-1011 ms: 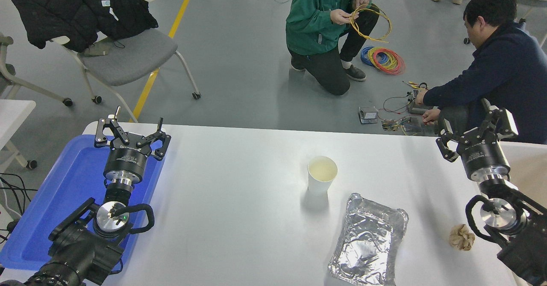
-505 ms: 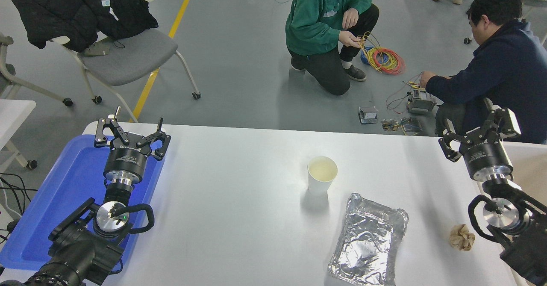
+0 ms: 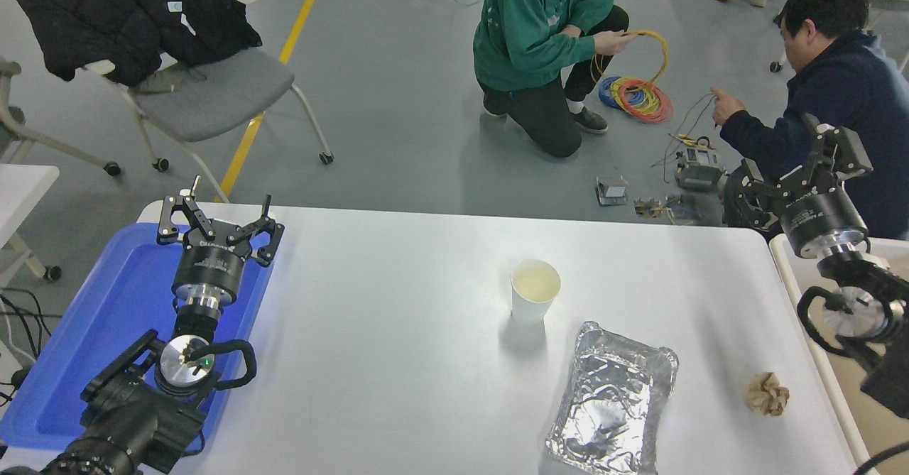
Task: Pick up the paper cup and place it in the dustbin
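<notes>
Your left gripper [image 3: 216, 223] sits parked over the blue tray [image 3: 121, 304], fingers spread, holding nothing. Mid-table stands the paper cup [image 3: 535, 290], upright, just beyond the foil tray [image 3: 612, 397] — it looks light and thin-walled, easily crushed, so I'd pinch gently across the wall below the rim. Your right gripper [image 3: 802, 177] hovers over the dustbin [image 3: 817, 351] at the right edge — fingers spread, well apart from the cup.

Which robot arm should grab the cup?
Probably the right: its tool hangs open beside the dustbin, where the paper cup must go. The left tool sits over the blue tray.
</notes>
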`<state>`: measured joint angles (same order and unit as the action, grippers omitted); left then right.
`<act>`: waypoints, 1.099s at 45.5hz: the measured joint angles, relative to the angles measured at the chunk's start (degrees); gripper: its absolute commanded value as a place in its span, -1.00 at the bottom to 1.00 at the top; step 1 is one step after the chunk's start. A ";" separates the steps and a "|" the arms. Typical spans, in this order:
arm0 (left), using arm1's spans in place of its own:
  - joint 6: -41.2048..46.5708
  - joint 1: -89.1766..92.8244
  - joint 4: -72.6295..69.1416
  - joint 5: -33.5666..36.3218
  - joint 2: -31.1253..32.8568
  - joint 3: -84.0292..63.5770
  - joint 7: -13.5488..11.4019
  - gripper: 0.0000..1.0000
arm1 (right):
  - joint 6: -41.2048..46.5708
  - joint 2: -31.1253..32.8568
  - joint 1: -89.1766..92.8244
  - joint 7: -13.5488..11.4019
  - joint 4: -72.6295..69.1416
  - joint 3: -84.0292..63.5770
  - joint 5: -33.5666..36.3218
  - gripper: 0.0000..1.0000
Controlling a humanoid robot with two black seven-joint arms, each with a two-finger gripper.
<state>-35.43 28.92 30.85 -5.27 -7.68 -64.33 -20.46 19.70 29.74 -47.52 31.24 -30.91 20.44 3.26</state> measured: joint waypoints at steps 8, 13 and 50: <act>-0.03 0.00 0.01 0.00 0.02 0.00 0.04 1.00 | -2.21 0.50 -11.99 -1.45 -1.34 -21.23 0.18 1.00; -0.08 0.00 0.01 0.00 0.00 0.00 0.05 1.00 | -2.91 -0.68 -20.41 -5.26 -3.24 -35.36 0.62 1.00; -0.08 0.00 0.00 0.01 0.00 0.00 0.07 1.00 | 8.13 -20.16 -60.69 -37.10 -17.09 -87.18 0.67 0.99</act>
<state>-35.51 28.92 30.85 -5.26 -7.68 -64.34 -20.39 27.84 9.59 -108.21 -5.86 -48.00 -66.74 3.94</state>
